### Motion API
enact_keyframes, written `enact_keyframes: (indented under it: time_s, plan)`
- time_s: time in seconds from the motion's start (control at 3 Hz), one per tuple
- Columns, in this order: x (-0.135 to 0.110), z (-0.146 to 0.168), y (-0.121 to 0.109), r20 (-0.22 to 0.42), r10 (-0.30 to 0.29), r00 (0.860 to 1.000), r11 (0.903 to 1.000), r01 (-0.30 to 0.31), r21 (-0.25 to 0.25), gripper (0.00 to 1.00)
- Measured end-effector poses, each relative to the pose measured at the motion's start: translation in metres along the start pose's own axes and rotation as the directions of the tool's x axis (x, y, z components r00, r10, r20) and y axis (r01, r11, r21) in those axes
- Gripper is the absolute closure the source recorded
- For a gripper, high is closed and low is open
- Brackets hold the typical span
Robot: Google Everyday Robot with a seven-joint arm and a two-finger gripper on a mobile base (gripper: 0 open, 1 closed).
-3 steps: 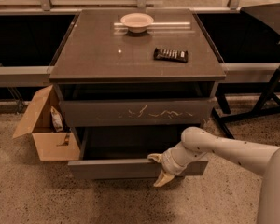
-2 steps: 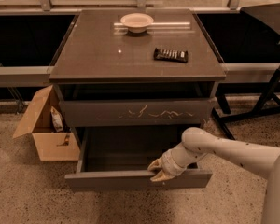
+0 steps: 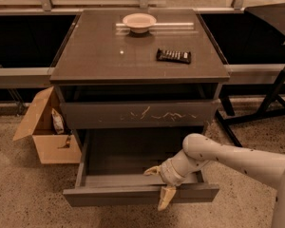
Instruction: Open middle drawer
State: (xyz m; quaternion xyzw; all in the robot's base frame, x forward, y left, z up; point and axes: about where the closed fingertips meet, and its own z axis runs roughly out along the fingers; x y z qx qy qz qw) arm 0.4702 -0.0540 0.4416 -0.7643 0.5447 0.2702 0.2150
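Camera view: the middle drawer [image 3: 109,196] stands well out beneath the scratched upper drawer front [image 3: 137,114], showing its shallow dark interior. The gripper [image 3: 160,185] sits at the drawer front's top edge, right of centre. Its fingers [image 3: 166,201] are spread wide astride that edge, one inside and one hanging outside. The pull looks nearly complete. Next comes a short straight draw, or lifting off upward. Open floor lies ahead, and a cardboard box [image 3: 45,137] stands just beside the drawer's left side.

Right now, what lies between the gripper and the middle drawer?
Nothing. In the camera view the gripper straddles the front panel of the pulled-out middle drawer, with one finger inside the drawer and the other hanging outside the panel.
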Motion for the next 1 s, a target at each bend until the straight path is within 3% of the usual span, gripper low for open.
enact_keyframes:
  time_s: [0.67,1.0]
  plan:
    - [-0.003,-0.011,0.002,0.030,-0.026,0.999,0.9996,0.026,0.009,0.00]
    - [-0.015,-0.056,0.006,0.066,-0.063,0.996,0.9971,0.060,0.047,0.00]
